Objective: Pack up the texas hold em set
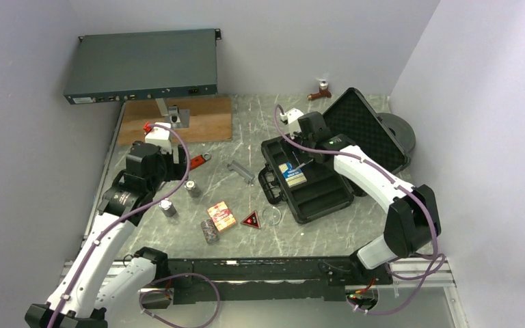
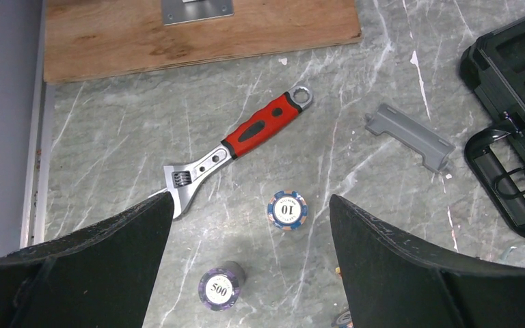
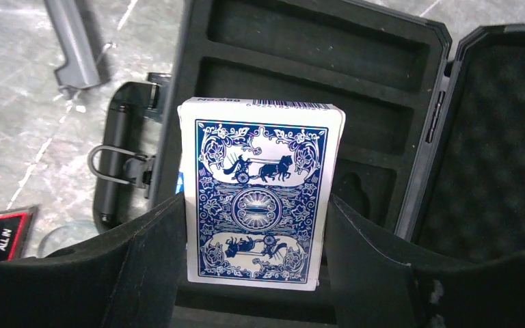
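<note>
Left gripper point(image 2: 249, 205) is hanging wide open over two chip stacks on the marble table point(image 2: 109, 137).
A chip stack marked 10 point(image 2: 288, 209) is standing between the spread fingers point(image 2: 102, 266), and a chip stack marked 500 point(image 2: 220, 287) is sitting nearer the camera, apart from it. A red-handled wrench point(image 2: 246, 147) is lying diagonally beyond them. A grey bracket point(image 2: 410, 137) is lying near the black case point(image 2: 513, 61) at the right edge, and a wooden board point(image 2: 198, 41) is lying along the top.

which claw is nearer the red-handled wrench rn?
Left. The left claw hangs open right by the jaw end of the wrench. The right claw is across the table over the black case, shut on the blue card box.
</note>
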Controlling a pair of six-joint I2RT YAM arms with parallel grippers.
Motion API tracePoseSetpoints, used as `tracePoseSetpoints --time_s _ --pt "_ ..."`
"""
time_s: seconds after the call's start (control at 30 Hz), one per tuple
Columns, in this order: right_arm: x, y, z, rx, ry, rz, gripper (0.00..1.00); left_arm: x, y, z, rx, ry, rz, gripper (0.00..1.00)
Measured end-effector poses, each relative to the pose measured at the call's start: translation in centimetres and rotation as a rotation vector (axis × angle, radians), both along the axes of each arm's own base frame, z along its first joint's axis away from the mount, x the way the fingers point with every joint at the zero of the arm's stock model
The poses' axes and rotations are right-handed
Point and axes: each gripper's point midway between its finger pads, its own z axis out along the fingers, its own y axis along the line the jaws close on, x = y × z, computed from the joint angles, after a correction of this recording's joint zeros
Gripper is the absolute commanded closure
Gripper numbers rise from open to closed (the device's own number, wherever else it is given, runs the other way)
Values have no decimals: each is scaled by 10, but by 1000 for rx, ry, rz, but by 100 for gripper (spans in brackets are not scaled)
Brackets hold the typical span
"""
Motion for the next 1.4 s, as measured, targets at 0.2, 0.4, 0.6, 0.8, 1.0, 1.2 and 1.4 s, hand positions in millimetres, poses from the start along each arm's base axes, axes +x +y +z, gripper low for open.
tracePoseSetpoints --time_s 0.2,0.4,0.6,0.8,1.0,1.2,1.4 --pt "8 -17 -8 11 35 -1 100 2 -9 -9 -14 37 -37 10" --pt "25 -21 -25 50 117 24 100 0 -10 -4 -26 18 -44 9" --pt "35 -35 -54 49 203 8 100 1 -11 -5 -26 24 -47 10" --pt "40 -52 -55 43 206 -32 100 2 -13 -8 -24 34 -54 10" --pt "44 -65 -67 30 252 -66 100 2 -13 -8 -23 34 -54 10" --pt "41 -76 -83 3 303 -80 100 2 -13 -8 -22 34 -52 10" --pt "42 -80 -85 -13 297 -105 100 2 -13 -9 -21 37 -52 10"
